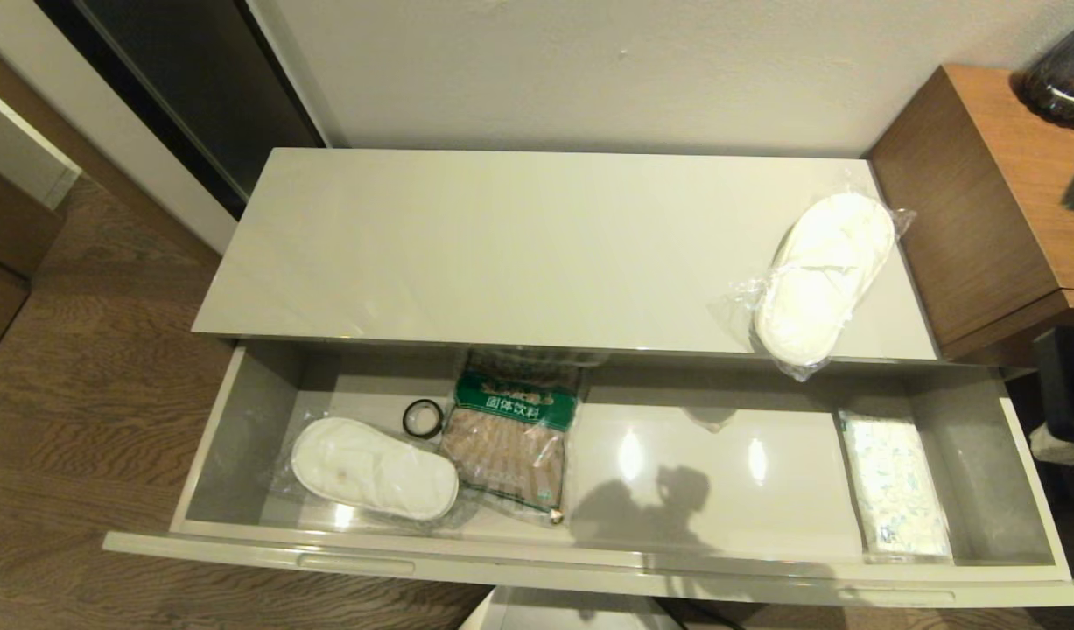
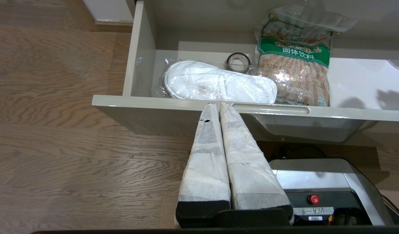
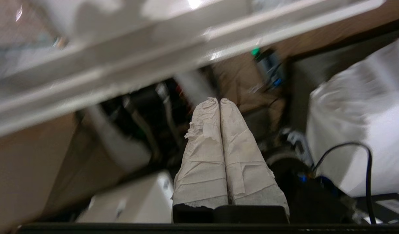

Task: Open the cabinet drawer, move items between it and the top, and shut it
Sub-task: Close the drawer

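Closest to the head camera, the pulled-out drawer is seen fully extended from the low cabinet. At its left end a bagged slipper pair is laid flat, with the small black tape roll just behind it. A brown bag with green label is placed beside both, its lower corner overlapping the slipper bag. A flat white packet is positioned against the drawer's right wall. On the glossy cabinet top, a second bagged slipper pair is set at the right end, its plastic overhanging the front edge. The left gripper is held with fingers pressed together, empty, just below the drawer front. The right gripper is likewise closed on nothing, off the drawer's right end.
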You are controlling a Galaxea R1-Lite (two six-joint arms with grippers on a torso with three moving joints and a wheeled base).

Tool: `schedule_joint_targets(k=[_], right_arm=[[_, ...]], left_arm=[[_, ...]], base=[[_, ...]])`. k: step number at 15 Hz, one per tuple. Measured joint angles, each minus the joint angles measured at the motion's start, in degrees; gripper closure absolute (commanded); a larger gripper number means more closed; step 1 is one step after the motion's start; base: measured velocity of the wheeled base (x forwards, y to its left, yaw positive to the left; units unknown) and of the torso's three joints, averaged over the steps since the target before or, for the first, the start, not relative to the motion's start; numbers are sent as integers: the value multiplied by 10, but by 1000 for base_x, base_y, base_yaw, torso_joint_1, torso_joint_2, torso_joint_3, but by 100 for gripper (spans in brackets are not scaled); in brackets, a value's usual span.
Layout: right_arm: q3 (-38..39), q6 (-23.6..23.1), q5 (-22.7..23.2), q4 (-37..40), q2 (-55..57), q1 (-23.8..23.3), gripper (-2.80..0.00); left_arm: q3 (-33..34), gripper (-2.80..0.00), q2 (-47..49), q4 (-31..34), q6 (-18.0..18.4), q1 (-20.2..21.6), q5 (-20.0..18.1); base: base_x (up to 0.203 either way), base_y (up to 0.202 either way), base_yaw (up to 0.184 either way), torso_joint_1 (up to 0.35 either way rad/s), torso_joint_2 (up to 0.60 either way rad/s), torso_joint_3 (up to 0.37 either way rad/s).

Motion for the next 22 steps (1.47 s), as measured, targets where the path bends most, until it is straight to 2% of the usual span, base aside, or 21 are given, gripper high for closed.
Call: schedule_joint_targets(k=[3,6,8,10,12,14,15,17,19,22], right_arm=[[32,-44,109,-3,-57,-7,0],[153,-47,105,-101,-89,-10,0],[292,-43,72,-229,-108,-11,0],[439,-57,14,-378,-132,-12,0],[558,-102,-59,-551,-175,-13,0],[611,-163,-110,-685,-216,-32,0],[622,-162,-118,-707,-228,-61,0],[624,-118,-116,-669,-243,-130,0],[630,-86,-116,-612,-267,-162,0],[652,-85,-149,-546,-325,-208,0]], left_arm=[[0,0,0,0,0,0,0],[0,0,0,0,0,0,0],[0,0,0,0,0,0,0],[0,0,0,0,0,0,0],[0,0,0,0,0,0,0],[0,0,0,0,0,0,0],[0,0,0,0,0,0,0],[0,0,0,0,0,0,0],[0,0,0,0,0,0,0],[0,0,0,0,0,0,0]], base=[[0,0,0,0,0,0],[0,0,0,0,0,0],[0,0,0,0,0,0],[0,0,0,0,0,0],[0,0,0,0,0,0],[0,0,0,0,0,0],[0,0,0,0,0,0],[0,0,0,0,0,0],[0,0,0,0,0,0],[0,0,0,0,0,0]])
